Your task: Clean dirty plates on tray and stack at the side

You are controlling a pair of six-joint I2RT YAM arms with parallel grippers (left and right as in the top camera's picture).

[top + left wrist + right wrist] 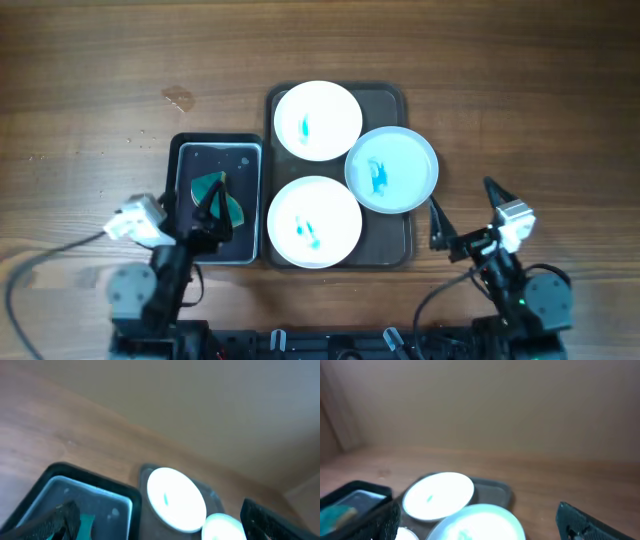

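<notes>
a dark tray (390, 242) is sitting in the middle of the wooden table (100, 70) and is carrying all three dirty plates. the far plate (317, 120) is lying on the tray's far end, white, showing a small blue-green smear near its centre. the near plate (314, 222) is lying on the tray's near end and is wearing a larger smear of the same colour. the bluish plate (391, 169) is resting on the tray's right side between those two, meeting both their rims and overhanging the tray's right edge, with a blue smear of its own. just beside the tray's left edge a black tub (215, 139) is standing, holding dark liquid and a teal sponge (205, 187). the left gripper (212, 212) is hovering over the near half of that tub, left of the tray; in its wrist view its fingers are showing at opposite edges, spread wide with nothing between them. the right gripper (466, 208) is hanging off the tray's near right corner above bare wood, its jaws also gaping wide and holding nothing. a small pale blotch (178, 98) is marking the wood beyond the tray's far left corner, and a grey cable (50, 255) is trailing well to the tray's left. both wrist views are coming through too blurred for reading any lettering.
</notes>
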